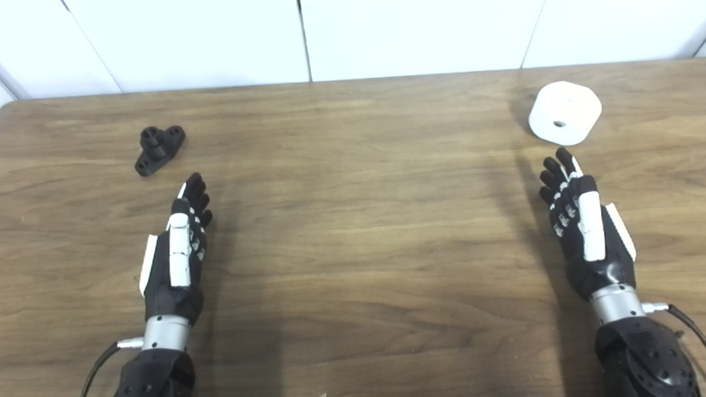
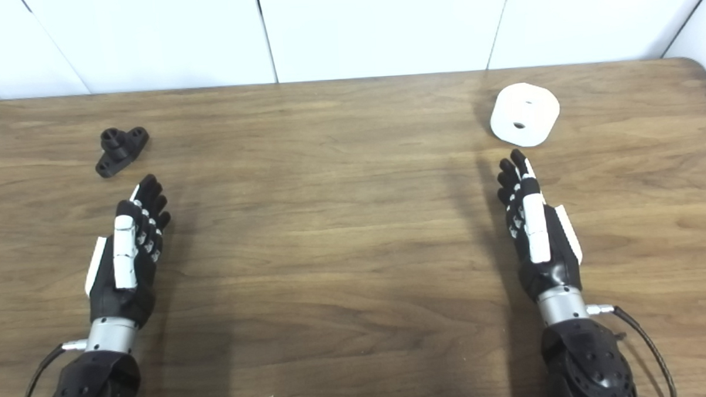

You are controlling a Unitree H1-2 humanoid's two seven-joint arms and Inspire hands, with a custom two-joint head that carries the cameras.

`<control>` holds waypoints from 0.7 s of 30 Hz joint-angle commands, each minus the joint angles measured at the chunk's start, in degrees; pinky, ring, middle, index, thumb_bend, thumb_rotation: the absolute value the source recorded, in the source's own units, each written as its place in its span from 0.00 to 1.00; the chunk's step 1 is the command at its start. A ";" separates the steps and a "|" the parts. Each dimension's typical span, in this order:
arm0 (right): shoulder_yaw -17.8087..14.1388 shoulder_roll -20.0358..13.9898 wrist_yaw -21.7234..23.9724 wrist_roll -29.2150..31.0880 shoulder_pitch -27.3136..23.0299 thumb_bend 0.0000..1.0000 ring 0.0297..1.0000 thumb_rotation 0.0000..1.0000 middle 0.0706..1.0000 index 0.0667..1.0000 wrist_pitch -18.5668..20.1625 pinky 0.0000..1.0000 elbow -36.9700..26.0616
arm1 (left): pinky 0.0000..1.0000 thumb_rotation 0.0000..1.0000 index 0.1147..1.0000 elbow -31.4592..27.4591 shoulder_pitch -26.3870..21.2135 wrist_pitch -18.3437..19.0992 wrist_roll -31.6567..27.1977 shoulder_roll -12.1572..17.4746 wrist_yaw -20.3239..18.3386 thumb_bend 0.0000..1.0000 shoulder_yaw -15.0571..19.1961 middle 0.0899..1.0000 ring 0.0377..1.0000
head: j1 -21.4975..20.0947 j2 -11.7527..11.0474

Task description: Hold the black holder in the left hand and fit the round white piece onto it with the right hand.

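- The surface (image 1: pixel 354 233) is brown wood grain, with white wall panels (image 1: pixel 417 26) behind its far edge
- The holder (image 1: pixel 159 148) lies on the far left of the surface; it is black, a flat elongated base with a short round post standing up from its middle and a hole near each end; it sits at a slant, one end toward the wall, the other toward the robot
- The left hand (image 1: pixel 178 246) is over the surface near the holder, on the robot's side of it and slightly to the right; it holds nothing; its fingers (image 1: pixel 197 195) are stretched out and loosely apart, pointing toward the far edge; the fingertips are close to the holder but clear of it
- The white piece (image 1: pixel 565 113) lies flat on the far right of the surface; it is round and thick, with a small dark hole in its near side; nothing touches it
- The right hand (image 1: pixel 583 226) is on the robot's side of the white piece; it is empty, fingers (image 1: pixel 557 171) extended and slightly spread, the tips just short of the piece's near edge
- The holder and the white piece are well apart, at opposite sides of the surface, with bare wood between them
- Both forearms come in from the bottom edge, each with a silver wrist ring and a thin black cable (image 1: pixel 695 333) at the wrist; dark shadows of the arms fall on the wood beside them
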 commanded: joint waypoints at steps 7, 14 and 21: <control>0.14 -1.27 0.15 0.29 0.45 0.54 0.99 1.00 0.97 1.00 -1.91 1.00 -0.17 | 1.00 1.00 0.96 -1.11 0.76 -2.27 -0.10 0.93 -0.03 0.53 -0.25 0.98 0.99 | -0.04 0.07; 0.27 -1.33 0.05 0.08 0.56 0.53 0.99 1.00 0.97 1.00 -1.50 1.00 -0.54 | 1.00 1.00 0.96 -1.30 0.79 -1.88 -0.13 0.84 0.05 0.54 -0.27 0.98 0.99 | 0.19 -0.16; -0.26 -2.41 0.79 1.40 0.98 0.55 0.99 1.00 0.97 1.00 -1.96 1.00 0.26 | 1.00 1.00 0.97 -0.93 1.18 -2.53 0.48 -0.21 0.49 0.55 -1.08 0.98 0.98 | 4.75 -2.63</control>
